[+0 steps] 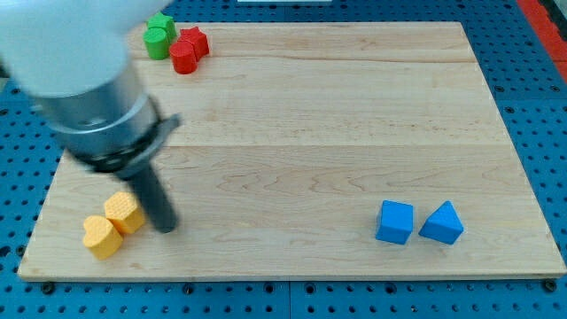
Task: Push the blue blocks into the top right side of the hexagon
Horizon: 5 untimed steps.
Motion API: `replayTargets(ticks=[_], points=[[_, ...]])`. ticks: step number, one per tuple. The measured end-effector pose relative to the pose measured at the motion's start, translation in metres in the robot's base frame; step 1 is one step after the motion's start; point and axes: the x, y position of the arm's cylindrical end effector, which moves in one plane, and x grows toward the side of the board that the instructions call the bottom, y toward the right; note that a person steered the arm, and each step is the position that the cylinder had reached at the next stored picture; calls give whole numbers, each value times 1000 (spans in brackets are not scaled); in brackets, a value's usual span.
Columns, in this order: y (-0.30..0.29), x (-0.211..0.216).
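- The pale wooden board [337, 133] fills most of the view on a blue perforated table [540, 106]; its far, right and near edges show in full, while its far-left corner is hidden behind the arm; the middle of the board lies bare, a wide stretch between the left and right groups of blocks.
- The grey-and-white arm [84, 80] comes in from the far left, blurred and cut off by the view's top and left; it ends in a straight dark rod, and there is no claw to spread or press together, only my tip [165, 228], which sits near the board's near-left corner, just right of the yellow pair.
- The blue cube [394, 221] and the blue wedge-like block [441, 223] lie side by side near the near-right corner, just apart, well away from my tip.
- The yellow hexagon block [124, 213] touches a second yellow block [101, 237], whose shape is hard to make out; both lie close to the left and near edges.
- Two red blocks [189, 49] and two green blocks [159, 35] cluster at the far edge on the left; their shapes are unclear, though one of each looks round-topped.
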Motion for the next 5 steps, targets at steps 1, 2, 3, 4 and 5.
replayTargets(ticks=[1,2,3,4,5], points=[[107,-54],[228,-59],[354,-36],[378,12],[320,18]])
